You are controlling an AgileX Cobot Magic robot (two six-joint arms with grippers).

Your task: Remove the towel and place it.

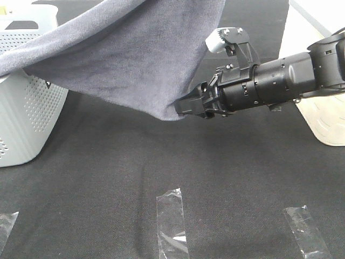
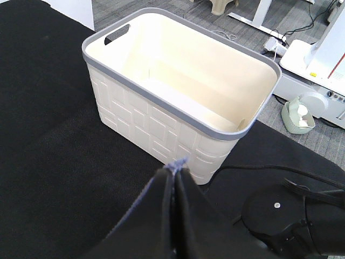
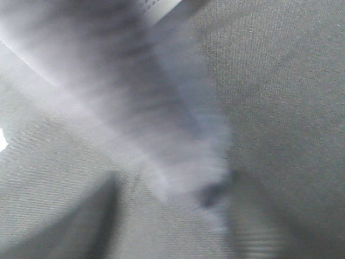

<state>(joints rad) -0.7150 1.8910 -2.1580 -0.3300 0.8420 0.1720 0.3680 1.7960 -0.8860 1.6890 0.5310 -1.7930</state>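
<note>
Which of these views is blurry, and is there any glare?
Right wrist view: heavy motion blur, the towel a grey smear. Exterior high view: sharp, with glare on the tape strips. Left wrist view: basket sharp, the near gripper dark and soft.

A black cloth-covered table (image 1: 108, 178) bears clear tape strips (image 1: 172, 221), and the grey floor (image 2: 135, 8) beyond it carries cables (image 2: 312, 21) and a white power strip (image 2: 275, 40).

I'm seeing the towel (image 1: 118, 59) slate grey-purple, and at nine o'clock the basket (image 1: 27, 124) pale grey, dotted with holes.
</note>
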